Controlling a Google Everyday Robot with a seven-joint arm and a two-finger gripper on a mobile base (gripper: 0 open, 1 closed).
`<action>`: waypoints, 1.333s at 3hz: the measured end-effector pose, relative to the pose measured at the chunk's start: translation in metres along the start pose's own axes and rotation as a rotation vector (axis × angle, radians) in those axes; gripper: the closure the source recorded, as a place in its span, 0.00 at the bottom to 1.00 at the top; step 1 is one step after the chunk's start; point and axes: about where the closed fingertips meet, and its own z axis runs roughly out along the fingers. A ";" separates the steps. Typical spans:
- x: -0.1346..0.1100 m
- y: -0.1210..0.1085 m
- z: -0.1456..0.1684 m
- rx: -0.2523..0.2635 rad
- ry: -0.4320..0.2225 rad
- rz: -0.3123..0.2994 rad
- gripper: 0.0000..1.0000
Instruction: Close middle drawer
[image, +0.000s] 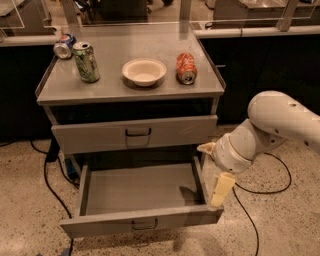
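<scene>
**Middle drawer wide open, the push not yet made**

Nearest the camera, the middle drawer (100, 226) stands pulled far out of the cart. Its low front and small dark loop handle (145, 224) sit well forward of the cart's frame, and its bare grey floor is in full view. Nothing lies inside it.

At its right front corner hangs the end effector (221, 187), a cream piece pointing down from the white arm (280, 120), which comes in from the right. It is at or just beside the drawer's right wall. I cannot tell whether it touches the metal; the end effector is open, and it carries nothing that can be seen.

Above and behind, the drawer with the taller front (170, 131) sits nearly flush.

Farther back, the tabletop (115, 50) holds an upright green can (86, 61), a white bowl (144, 71), an orange can (186, 68) on its side, and another can (63, 46) lying at the back left corner.

By my judgement the closing has hardly begun: the end effector is near the drawer, and the whole travel inward is left to do.
</scene>
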 end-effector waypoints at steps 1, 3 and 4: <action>-0.005 0.002 0.032 -0.041 -0.020 -0.031 0.00; 0.001 0.012 0.085 -0.077 -0.022 -0.019 0.00; 0.003 0.026 0.117 -0.075 0.003 0.014 0.00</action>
